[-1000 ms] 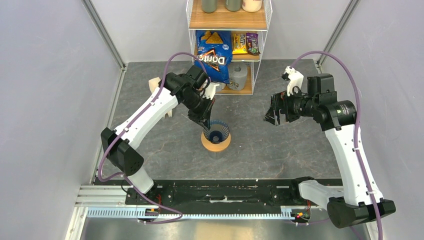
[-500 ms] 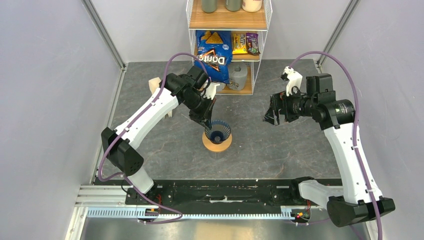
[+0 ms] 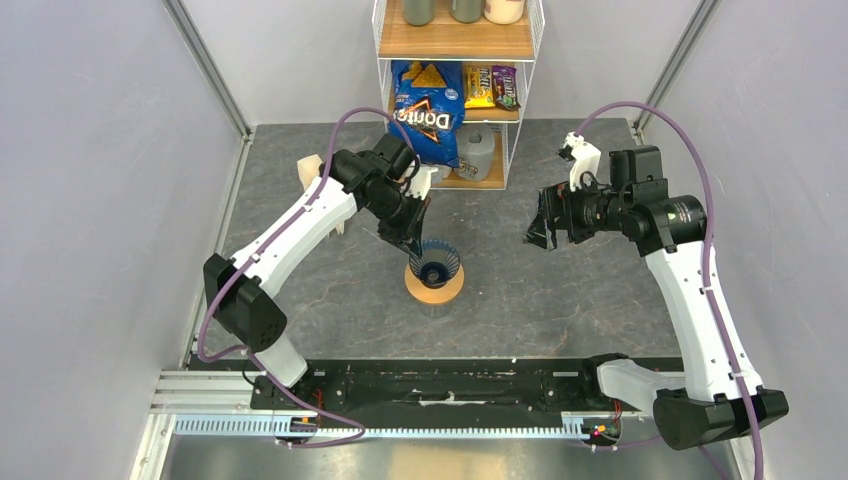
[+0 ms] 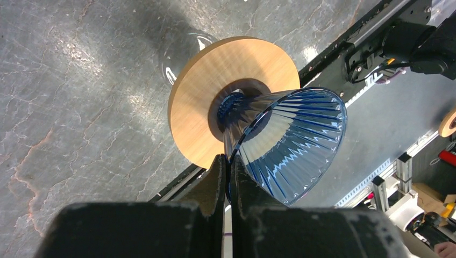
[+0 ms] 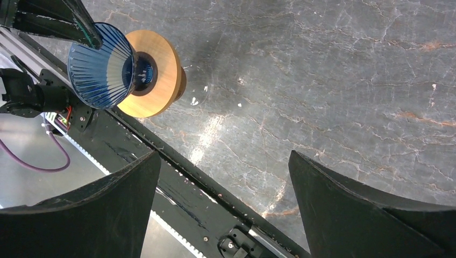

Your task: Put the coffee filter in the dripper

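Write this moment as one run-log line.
left gripper: shut on dark blue ribbed dripper | right gripper: open | dripper: in tan wooden ring, empty

The counter is a dark grey slab with pale marble-like veins and a few rusty streaks. Near its middle stands a flat tan wooden ring, resting on a clear glass vessel that shows under the ring's edge. The dripper sits in the ring's hole, off the counter itself. A white wire rack stands at the far edge. A pale cream thing sits at far left, partly hidden.
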You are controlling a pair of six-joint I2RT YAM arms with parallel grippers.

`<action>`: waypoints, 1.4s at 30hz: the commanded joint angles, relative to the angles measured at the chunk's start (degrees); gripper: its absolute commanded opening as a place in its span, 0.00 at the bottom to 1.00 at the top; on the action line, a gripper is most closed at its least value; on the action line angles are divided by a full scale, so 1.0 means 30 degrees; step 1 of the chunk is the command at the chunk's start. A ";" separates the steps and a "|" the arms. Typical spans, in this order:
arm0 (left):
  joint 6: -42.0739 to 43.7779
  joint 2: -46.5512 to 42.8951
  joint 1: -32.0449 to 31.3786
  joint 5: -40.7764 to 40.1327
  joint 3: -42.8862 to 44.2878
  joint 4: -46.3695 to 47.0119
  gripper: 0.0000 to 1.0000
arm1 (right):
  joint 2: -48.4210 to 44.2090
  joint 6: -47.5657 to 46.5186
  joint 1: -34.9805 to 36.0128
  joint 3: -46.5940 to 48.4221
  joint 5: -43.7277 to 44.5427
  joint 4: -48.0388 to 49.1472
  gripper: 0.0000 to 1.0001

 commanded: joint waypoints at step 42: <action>0.0174 -0.4325 0.2375 0.1373 -0.2424 0.1225 0.58 | 0.3137 0.5135 0.1608 -0.1473 -0.5557 0.3625 0.94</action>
